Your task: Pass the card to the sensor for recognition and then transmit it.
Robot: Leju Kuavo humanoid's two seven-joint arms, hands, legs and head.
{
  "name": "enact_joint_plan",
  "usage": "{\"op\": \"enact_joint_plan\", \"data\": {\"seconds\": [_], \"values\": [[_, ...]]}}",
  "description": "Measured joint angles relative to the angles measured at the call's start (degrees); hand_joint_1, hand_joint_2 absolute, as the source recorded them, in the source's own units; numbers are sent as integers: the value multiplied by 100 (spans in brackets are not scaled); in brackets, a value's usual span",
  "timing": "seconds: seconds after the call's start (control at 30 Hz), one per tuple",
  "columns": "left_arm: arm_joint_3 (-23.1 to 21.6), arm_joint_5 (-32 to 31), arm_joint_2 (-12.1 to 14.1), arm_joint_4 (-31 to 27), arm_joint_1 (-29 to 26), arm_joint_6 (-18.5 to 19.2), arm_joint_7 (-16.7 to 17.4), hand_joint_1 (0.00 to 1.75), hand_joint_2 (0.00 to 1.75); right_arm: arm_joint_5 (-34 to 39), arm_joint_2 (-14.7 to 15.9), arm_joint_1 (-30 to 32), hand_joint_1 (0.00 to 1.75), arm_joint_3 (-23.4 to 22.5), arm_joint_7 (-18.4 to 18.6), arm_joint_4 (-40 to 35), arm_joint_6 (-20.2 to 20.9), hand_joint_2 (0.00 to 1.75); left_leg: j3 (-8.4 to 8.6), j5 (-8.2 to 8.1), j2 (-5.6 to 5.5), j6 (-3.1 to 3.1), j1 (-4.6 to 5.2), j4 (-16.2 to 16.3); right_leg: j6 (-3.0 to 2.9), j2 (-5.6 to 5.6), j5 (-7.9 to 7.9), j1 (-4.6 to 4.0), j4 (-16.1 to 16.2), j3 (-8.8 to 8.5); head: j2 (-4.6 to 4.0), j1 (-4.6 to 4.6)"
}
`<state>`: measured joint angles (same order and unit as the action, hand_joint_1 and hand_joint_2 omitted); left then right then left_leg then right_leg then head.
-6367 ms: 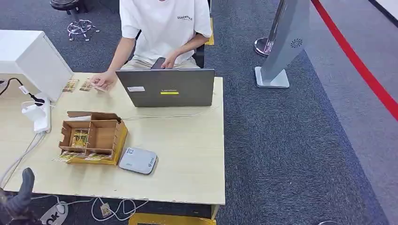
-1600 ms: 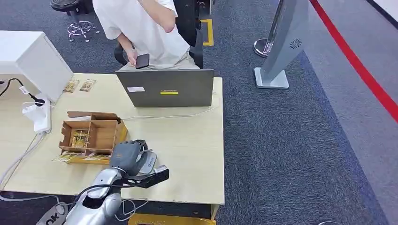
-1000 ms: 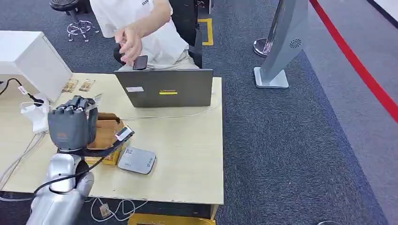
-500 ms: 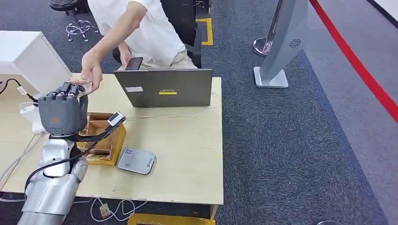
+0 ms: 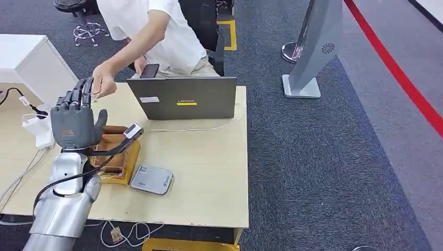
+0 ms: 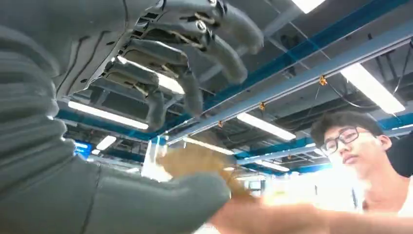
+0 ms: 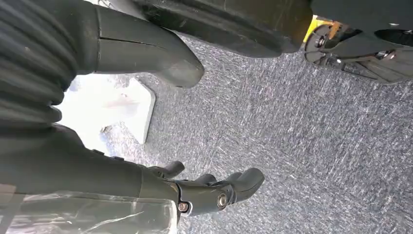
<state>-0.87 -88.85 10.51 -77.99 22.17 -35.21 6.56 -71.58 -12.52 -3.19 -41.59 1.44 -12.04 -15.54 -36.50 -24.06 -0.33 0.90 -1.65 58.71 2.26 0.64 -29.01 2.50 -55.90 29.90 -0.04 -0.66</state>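
The robot's left hand (image 5: 73,123) stands raised above the tabletop (image 5: 209,167), fingers (image 5: 78,97) apart and pointing up, holding nothing. A seated person's hand (image 5: 103,83) sits just beyond the fingertips, closed on what appears to be the card (image 6: 195,161), a blurred tan shape in the left wrist view. Whether the card touches the robot's thumb cannot be told. Below the raised hand sits a cardboard box (image 5: 117,151), and just beside it lies the grey sensor (image 5: 152,179). A laptop (image 5: 183,98) stands open near the tabletop's far edge, facing the person. The right hand (image 7: 209,190) hangs over grey carpet, fingers loosely curled with nothing in them.
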Motion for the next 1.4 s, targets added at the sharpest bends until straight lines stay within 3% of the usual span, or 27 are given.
{"op": "enact_joint_plan", "data": {"seconds": [0.13, 0.23, 0.3, 0.43, 0.57, 0.77, 0.83, 0.97, 1.03, 1.1, 1.17, 1.33, 1.4], "values": [[-81, 20, -15, -37, -89, 57, -46, 0, 175, 22, 0, 1, 0, -2, 0, 0, -2, 175, 0, -1, 4, 1, 0, 0, 0, 4, 0, 0, 0, -1, 0, 0], [-277, -76, 65, -336, -447, 508, -118, 0, 175, 116, 0, 7, 0, -11, -7, 0, -13, 175, -2, -4, 7, 5, 0, -1, -1, 9, -2, -2, -1, -14, 0, 0], [-572, -105, 303, -729, -884, 887, 17, 0, 175, 212, 0, 18, 0, -41, -9, 0, -50, 175, -1, -12, 23, 14, -1, -1, -2, 30, -2, -3, -1, -5, 0, -2], [-1192, -105, 877, -1445, -1705, 1062, 424, 0, 175, 306, -4, 41, 0, -142, -24, 0, -98, 175, -6, -17, 30, 20, -4, -1, -7, 32, -12, -4, -1, 17, 0, -2], [-1561, -105, 1343, -2077, -2433, 1257, 411, 0, 175, 393, -13, 46, 0, -249, -63, 0, -116, 175, -5, -26, 34, 33, -5, -4, -15, 36, -18, -8, -1, 13, 0, -4], [-1784, -98, 1996, -2738, -3526, 1246, 1038, 0, 175, 498, -33, 66, 0, -302, -87, 0, -188, 175, -7, -26, 33, 33, -9, -4, -23, 32, -24, -10, -1, 16, 0, -5], [-1762, -37, 2053, -2778, -3788, 1222, 896, 0, 175, 479, -33, 67, 0, -304, -94, 0, -188, 175, -8, -26, 27, 33, -10, -4, -23, 24, -25, -11, -1, 14, 0, -4], [-1520, 166, 2072, -2787, -4002, 1310, 679, 0, 175, 393, -33, 68, 0, -304, -136, 0, -175, 175, -9, -25, 21, 33, -12, -4, -23, 15, -25, -13, -1, 11, 0, 0], [-1228, 361, 2033, -2706, -4042, 1318, 412, 0, 175, 317, -33, 67, 0, -304, -144, 0, -159, 175, -6, -25, 18, 33, -12, -6, -24, 13, -24, -14, -1, 7, 0, 0], [-613, 560, 1851, -2331, -4031, 1077, -160, 0, 175, 232, -33, 66, 0, -304, -142, 0, -155, 175, -3, -24, 19, 34, -15, -6, -24, 14, -24, -16, -3, 8, 0, 0], [-126, 606, 1675, -2091, -4002, 760, -405, 0, 175, 190, -33, 66, 0, -304, -138, 0, -151, 175, -4, -23, 18, 35, -16, -6, -25, 14, -23, -18, -4, 7, 0, -2], [745, 420, 1172, -1609, -3901, 143, -640, 0, 175, 105, -28, 60, 0, -293, -92, 0, -107, 175, -5, -23, 16, 35, -15, -5, -24, 13, -23, -16, -3, 5, 0, 2], [955, 402, 1028, -1443, -3838, 57, -649, 0, 175, 90, -24, 59, 0, -286, -90, 0, -101, 175, -5, -24, 13, 35, -14, -5, -24, 13, -23, -16, -3, 6, 0, 2]]}}
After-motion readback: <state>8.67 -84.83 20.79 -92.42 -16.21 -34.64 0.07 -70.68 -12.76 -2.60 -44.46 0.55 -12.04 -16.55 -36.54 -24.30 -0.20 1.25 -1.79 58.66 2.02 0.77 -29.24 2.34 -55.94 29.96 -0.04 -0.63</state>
